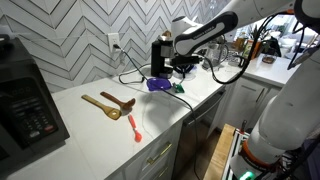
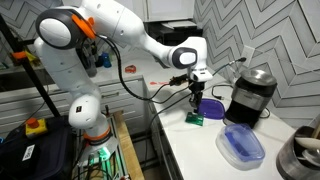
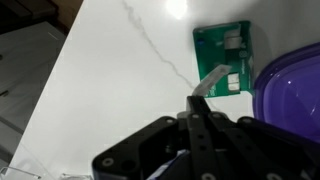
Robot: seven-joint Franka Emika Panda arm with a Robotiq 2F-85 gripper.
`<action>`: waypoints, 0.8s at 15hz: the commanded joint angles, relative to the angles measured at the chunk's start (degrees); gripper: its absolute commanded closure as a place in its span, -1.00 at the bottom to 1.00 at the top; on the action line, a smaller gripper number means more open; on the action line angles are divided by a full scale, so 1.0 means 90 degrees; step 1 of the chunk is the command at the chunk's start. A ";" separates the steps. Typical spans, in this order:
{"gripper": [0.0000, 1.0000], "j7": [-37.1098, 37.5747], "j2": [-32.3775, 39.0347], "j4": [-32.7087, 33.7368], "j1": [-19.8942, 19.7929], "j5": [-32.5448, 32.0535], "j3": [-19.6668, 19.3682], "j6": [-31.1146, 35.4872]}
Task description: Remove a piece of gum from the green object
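The green object is a flat bright green pack lying on the white counter next to a purple lid. It also shows in both exterior views. My gripper hangs just above the pack, with its fingers pressed together. A thin pale grey strip of gum sticks out from the fingertips, and its far end lies over the pack's edge. I cannot tell whether that end is still inside the pack. The gripper also appears in both exterior views.
A purple lid lies beside the pack. A black appliance stands behind it. Wooden spoons and a red utensil lie further along the counter. A black microwave stands at the counter's end. A metal pot is nearby.
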 commanded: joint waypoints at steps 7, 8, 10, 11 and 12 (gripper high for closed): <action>0.99 -0.2750 -0.0440 -0.0847 -0.0450 0.1206 -0.0712 0.1209; 0.99 -0.2969 -0.0424 -0.0880 -0.0510 0.1363 -0.0769 0.1147; 0.99 -0.3235 -0.0402 -0.0925 -0.0638 0.1515 -0.0849 0.1038; 0.99 -0.3276 -0.0381 -0.0941 -0.0704 0.1488 -0.0874 0.1015; 0.99 -0.3348 -0.0373 -0.0972 -0.0755 0.1517 -0.0906 0.1035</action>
